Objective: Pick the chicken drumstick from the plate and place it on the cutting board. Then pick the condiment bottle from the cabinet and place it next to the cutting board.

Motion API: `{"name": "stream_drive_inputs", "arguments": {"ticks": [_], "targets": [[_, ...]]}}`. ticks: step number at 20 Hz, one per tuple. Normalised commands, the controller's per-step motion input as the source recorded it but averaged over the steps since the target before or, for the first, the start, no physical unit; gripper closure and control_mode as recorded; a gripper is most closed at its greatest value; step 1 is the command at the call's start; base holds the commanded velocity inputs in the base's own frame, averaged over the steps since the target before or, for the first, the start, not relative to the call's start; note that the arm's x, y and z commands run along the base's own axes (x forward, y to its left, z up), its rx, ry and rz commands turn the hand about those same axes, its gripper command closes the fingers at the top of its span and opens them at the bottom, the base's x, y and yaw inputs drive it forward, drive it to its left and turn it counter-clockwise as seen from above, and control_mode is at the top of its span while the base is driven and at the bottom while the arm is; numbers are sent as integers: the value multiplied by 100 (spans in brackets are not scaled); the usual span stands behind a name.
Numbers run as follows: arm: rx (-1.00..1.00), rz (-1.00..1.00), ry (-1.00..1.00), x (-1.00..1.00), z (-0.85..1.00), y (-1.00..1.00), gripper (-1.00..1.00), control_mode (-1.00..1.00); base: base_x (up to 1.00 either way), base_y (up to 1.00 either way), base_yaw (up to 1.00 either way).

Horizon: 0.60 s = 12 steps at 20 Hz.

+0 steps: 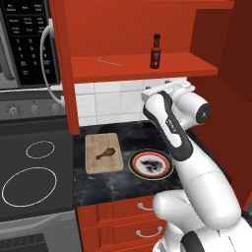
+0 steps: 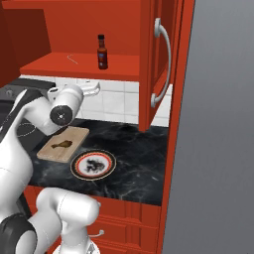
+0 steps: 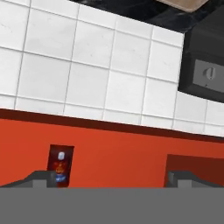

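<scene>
The chicken drumstick [image 1: 105,154] [image 2: 61,145] lies on the cutting board [image 1: 93,166] [image 2: 51,152]. To the board's right the plate [image 1: 132,165] [image 2: 74,169] holds nothing. The condiment bottle [image 1: 156,51] [image 2: 102,52] stands upright on the cabinet shelf [image 1: 123,68] [image 2: 59,66]. My gripper [image 3: 111,179] [image 1: 169,87] [image 2: 92,88] is raised above the counter, just under the shelf edge, and faces the tiled wall. It is open with nothing between its fingers. The hand view is rolled over; the bottle's red label [image 3: 61,168] shows near my left fingertip [image 3: 43,177].
A black stove top [image 1: 34,167] lies left of the counter, with a microwave [image 1: 24,44] above it. The cabinet door [image 2: 158,64] stands open on the right. Red drawers [image 1: 123,216] run below the counter. A thin bent wire [image 1: 109,61] rests on the shelf.
</scene>
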Motion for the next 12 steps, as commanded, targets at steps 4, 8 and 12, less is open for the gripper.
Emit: {"name": "stream_drive_inputs", "arguments": {"ticks": [4, 8, 12], "targets": [[8, -4, 9, 0, 24, -10, -100, -100, 0, 0, 0], [8, -4, 7, 0, 26, -10, -100, -100, 0, 0, 0], [10, -5, 6, 0, 23, -7, -100, -100, 0, 0, 0]]}}
